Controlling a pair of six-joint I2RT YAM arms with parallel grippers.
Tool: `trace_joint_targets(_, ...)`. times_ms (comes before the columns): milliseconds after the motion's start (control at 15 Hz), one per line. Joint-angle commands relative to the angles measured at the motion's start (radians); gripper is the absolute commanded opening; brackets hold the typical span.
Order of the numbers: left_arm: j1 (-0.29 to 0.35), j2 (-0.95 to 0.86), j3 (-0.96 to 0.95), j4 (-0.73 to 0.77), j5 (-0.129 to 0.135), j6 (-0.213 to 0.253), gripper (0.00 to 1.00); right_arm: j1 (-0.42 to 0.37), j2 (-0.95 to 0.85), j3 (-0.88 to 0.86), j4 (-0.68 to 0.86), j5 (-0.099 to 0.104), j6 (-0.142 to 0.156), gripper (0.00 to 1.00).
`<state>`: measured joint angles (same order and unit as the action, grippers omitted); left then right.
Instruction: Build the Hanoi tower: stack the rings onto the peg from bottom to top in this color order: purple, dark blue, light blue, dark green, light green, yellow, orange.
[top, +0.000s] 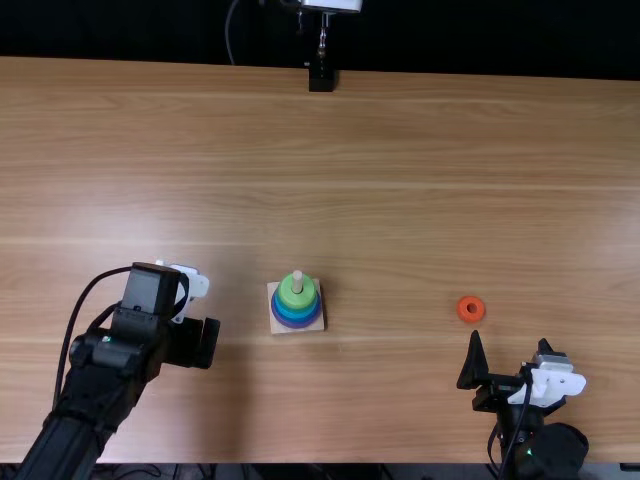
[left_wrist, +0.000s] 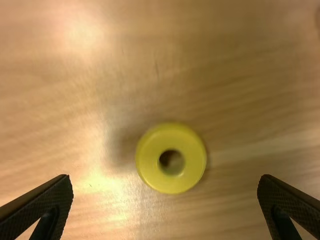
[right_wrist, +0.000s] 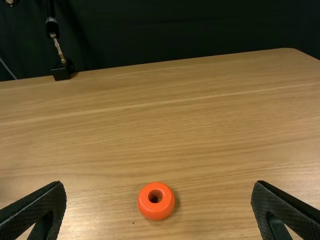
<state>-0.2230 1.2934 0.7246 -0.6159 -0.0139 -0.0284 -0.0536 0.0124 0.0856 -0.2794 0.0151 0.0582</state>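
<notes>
And here we are with the tower well advanced: on the wooden base (top: 317, 325) at the middle of the near half of the surface (top: 400, 180), the light green ring (top: 297, 301) sits uppermost around the peg (top: 297, 279), whose tip pokes out above it! Beneath come blue bands and a purple one at the foot; dark green and dark blue are hard to pick out from up here, but my reading is five rings on, two to go

Those two? The yellow ring (left_wrist: 150, 159), next in the order, lies flat on the surface below the left gripper (left_wrist: 165, 177), its fingers spread wide and holding nothing. Away to the right of the tower, the orange ring (right_wrist: 155, 210) waits just ahead of the right gripper (right_wrist: 158, 184), whose fingers are also apart and empty. So it looks like yellow onto the peg first, then orange to crown it, and the tower is complete
</notes>
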Motion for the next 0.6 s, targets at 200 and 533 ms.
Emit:
trace_joint_targets(200,-0.042,0.112,0.082,-0.017,-0.032,0.014,1.00,-0.006,-0.012,-0.072,-0.077,0.013,0.003,1.00)
trace_joint_targets(533,-0.064,0.173,0.113,-0.023,-0.038,0.014,1.00,-0.006,-0.012,-0.072,-0.079,0.013,0.003,1.00)
